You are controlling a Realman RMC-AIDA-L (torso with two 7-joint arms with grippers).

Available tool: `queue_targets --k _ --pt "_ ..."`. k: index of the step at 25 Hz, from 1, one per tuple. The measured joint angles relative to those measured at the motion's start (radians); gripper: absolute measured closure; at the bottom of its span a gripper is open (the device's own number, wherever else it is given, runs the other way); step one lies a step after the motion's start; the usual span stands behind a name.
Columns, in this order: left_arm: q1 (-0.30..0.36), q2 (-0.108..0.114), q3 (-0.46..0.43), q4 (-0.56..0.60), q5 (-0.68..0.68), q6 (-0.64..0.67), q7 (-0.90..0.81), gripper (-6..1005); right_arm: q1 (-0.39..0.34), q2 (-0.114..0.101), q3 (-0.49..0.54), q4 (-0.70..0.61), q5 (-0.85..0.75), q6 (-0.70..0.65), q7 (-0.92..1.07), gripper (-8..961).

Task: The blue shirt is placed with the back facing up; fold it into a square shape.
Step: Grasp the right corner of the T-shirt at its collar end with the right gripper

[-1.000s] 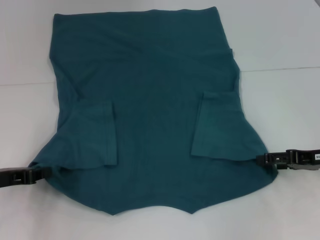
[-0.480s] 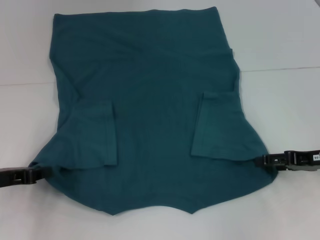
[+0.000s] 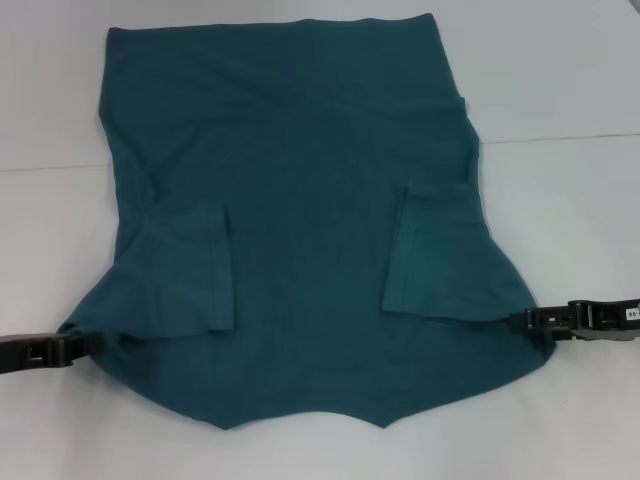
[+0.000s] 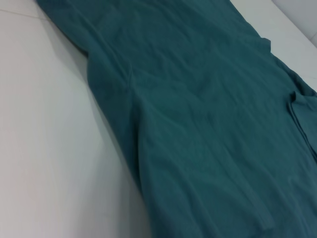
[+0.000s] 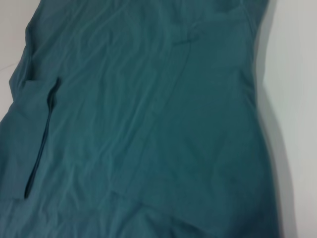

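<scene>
Teal-blue cloth fills most of the white table [image 3: 560,90]: the blue shirt [image 3: 300,200] is spread flat with its plain back up, and both short sleeves are folded inward over the body. The left sleeve [image 3: 190,270] lies on the left part of the back, the right sleeve [image 3: 435,250] on the right part. The straight hem is seen at the far edge, and the curved neckline at the near edge, closest to the robot.

The left gripper [image 3: 72,345] is placed low at the near left corner of the shirt, at the shoulder, where the cloth is bunched against its tip; the cloth appears to be pinched there. The right gripper [image 3: 528,320] is set at the near right shoulder corner, its tip touching the edge of the cloth and its jaws open.

From the left wrist, the shirt [image 4: 198,114] is seen stretching away over the table [image 4: 44,129]. From the right wrist, only wrinkled cloth [image 5: 148,114] and a strip of table [image 5: 297,99] are shown.
</scene>
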Motion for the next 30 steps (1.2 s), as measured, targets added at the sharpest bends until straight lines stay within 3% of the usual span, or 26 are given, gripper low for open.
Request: queue_targets --k 14,30 --pt "0.000 0.001 0.000 0.002 0.000 0.002 0.000 923 0.006 0.005 -0.011 0.001 -0.001 0.000 0.000 41" --pt "0.002 0.002 0.000 0.001 -0.011 -0.001 0.000 916 0.061 0.041 -0.040 0.001 0.006 -0.024 -0.012 42"
